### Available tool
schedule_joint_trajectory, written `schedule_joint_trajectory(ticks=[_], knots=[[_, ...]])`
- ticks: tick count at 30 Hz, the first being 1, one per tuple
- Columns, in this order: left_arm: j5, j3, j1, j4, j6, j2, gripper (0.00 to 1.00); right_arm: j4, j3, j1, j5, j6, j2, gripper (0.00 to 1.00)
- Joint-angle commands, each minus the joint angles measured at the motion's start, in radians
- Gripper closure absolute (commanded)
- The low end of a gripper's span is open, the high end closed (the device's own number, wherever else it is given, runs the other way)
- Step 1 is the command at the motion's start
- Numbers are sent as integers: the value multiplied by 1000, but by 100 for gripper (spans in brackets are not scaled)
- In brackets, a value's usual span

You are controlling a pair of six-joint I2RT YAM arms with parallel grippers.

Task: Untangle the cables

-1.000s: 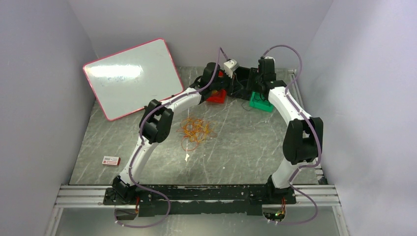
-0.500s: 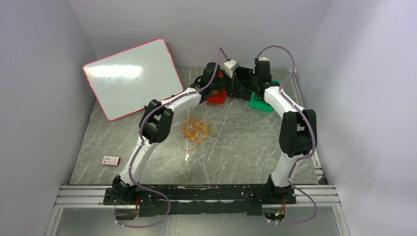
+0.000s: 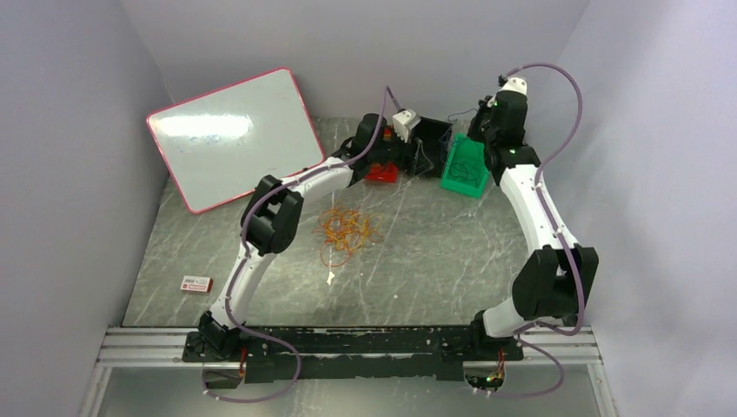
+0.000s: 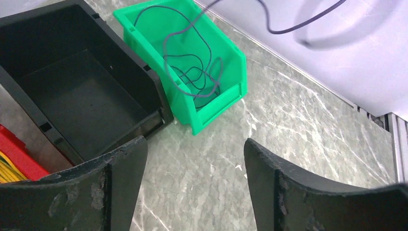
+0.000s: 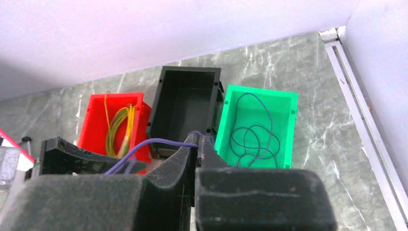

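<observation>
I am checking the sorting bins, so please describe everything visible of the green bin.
The green bin looks like glossy moulded plastic: an open-topped box with a lowered, sloping front. It stands upright on the marble-patterned table, its side against the black bin. Thin dark cable loops lie inside; one strand rises out.

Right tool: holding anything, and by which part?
Right tool is shut on a dark cable, pinched between its fingertips; whether at an end or mid-length cannot be told. Left tool is open, holding nothing.
</observation>
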Motion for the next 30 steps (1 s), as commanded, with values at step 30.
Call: schedule_joint_trajectory(ticks=[30], knots=[[-464, -761, 81, -115, 224, -792, 7, -155, 129, -107, 278, 114, 261, 100]])
